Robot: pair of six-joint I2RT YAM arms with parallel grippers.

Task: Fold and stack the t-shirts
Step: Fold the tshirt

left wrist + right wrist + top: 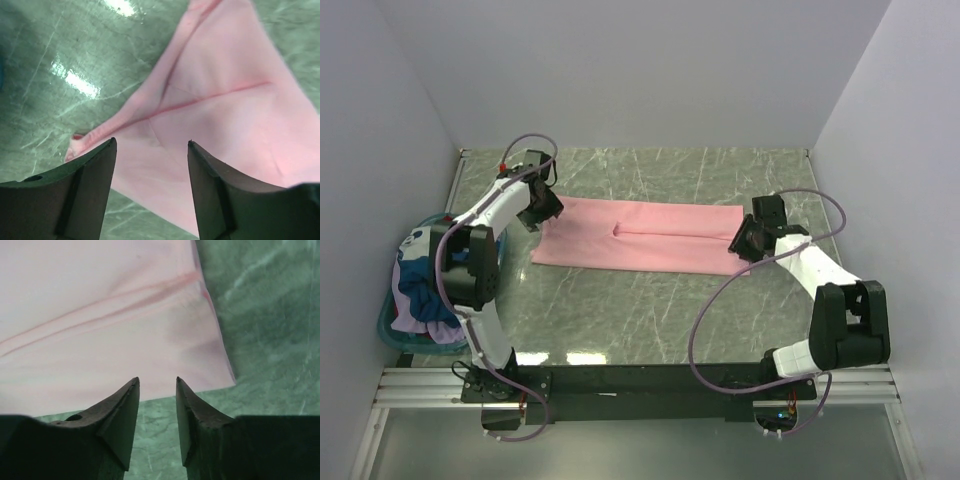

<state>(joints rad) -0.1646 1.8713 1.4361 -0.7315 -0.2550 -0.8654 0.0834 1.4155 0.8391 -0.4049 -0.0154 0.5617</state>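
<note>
A light pink t-shirt [638, 234] lies flat on the green marble table, folded into a long band running left to right. My left gripper [542, 212] hovers over the band's left end, open, with pink cloth [210, 100] showing below the gap and nothing between its fingers. At the band's right end, my right gripper [748, 238] is open too, its tips over the shirt's near right edge [150, 340] and empty. The other t-shirts [420, 285], blue, white and purple, sit bunched in the basket at the far left.
The teal plastic basket [390, 325] stands at the table's left edge beside the left arm. Grey walls close in the back and both sides. A black rail [650, 380] with the arm bases runs along the near edge.
</note>
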